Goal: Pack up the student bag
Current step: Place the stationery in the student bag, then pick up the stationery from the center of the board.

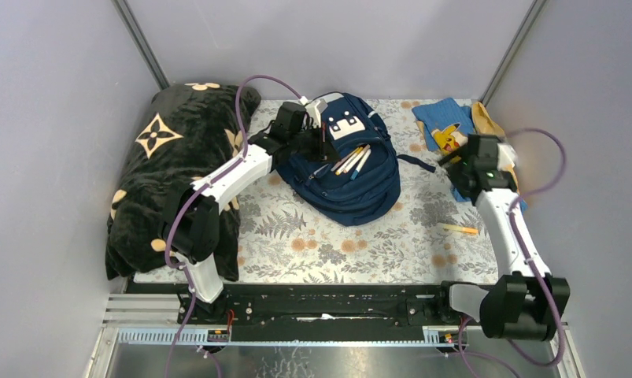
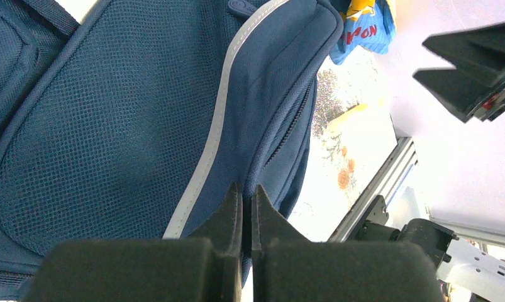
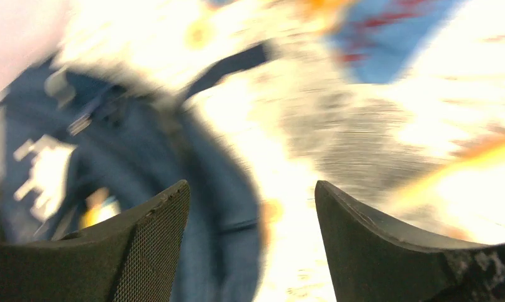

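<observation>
Bag (image 1: 352,185) pinched open by the closed left gripper (image 2: 246,192), pens (image 1: 353,160) lodged inside; right gripper (image 3: 253,195) spread wide, empty; next, the loose pen (image 1: 459,229) at near right likely needs to be grasped

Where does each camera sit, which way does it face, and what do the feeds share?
Top external: fixed above and behind the bases, looking down at the navy blue fabric backpack on the floral table cover; left arm and right arm show.
Left wrist: on the left arm, facing along its closed fingers at the backpack's mesh side.
Right wrist: on the right arm, blurred, facing past its open fingers toward the backpack.
Shared: all three show the backpack and the light-blue cartoon-print cloth.
</observation>
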Motion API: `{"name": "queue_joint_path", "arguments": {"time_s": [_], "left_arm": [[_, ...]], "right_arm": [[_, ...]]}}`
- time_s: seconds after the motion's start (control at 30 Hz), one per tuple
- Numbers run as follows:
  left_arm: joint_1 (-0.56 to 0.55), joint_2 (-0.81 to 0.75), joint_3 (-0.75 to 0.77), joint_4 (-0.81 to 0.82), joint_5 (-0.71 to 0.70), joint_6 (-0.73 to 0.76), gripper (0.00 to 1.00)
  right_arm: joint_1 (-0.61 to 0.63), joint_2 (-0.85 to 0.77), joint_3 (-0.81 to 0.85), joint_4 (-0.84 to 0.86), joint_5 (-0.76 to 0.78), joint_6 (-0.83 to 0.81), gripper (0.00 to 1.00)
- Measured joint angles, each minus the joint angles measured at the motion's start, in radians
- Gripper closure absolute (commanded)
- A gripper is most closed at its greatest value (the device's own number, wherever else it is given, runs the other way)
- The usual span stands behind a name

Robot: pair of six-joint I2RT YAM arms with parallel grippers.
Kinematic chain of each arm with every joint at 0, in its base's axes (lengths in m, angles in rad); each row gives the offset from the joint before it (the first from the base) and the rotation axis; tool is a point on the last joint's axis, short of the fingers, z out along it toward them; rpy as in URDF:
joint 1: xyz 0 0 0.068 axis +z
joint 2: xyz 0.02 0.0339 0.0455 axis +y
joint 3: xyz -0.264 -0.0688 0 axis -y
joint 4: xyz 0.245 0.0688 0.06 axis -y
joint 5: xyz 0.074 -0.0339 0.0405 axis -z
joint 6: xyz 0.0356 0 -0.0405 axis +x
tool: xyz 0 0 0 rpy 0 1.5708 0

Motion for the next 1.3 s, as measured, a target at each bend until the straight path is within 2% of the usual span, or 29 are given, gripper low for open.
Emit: {"name": "queue_joint_path", "arguments": {"time_s": [0.1,0.23,0.4,0.7,0.93,1.3], "left_arm": [[0.000,0.000,-0.002,0.000,0.000,0.000,1.00],[0.000,0.000,-0.007,0.001,0.002,0.000,1.00],[0.000,0.000,-0.015,0.010,0.007,0.000,1.00],[0.000,0.000,-0.029,0.016,0.007,0.003,1.00],[0.000,0.000,-0.035,0.024,0.007,0.002,1.00],[0.000,0.000,-0.044,0.028,0.007,0.001,1.00]], "right_arm": [[-0.164,-0.063,-0.071,-0.146,0.102,0.020,0.21],[-0.180,-0.092,-0.183,-0.275,0.151,0.077,0.21],[-0.182,-0.040,-0.212,-0.318,0.154,0.144,0.22],[-0.199,0.038,-0.218,-0.249,0.206,0.215,0.22],[-0.227,0.167,-0.218,-0.189,0.203,0.214,0.23],[-0.252,0.217,-0.306,-0.079,0.199,0.206,0.26]]}}
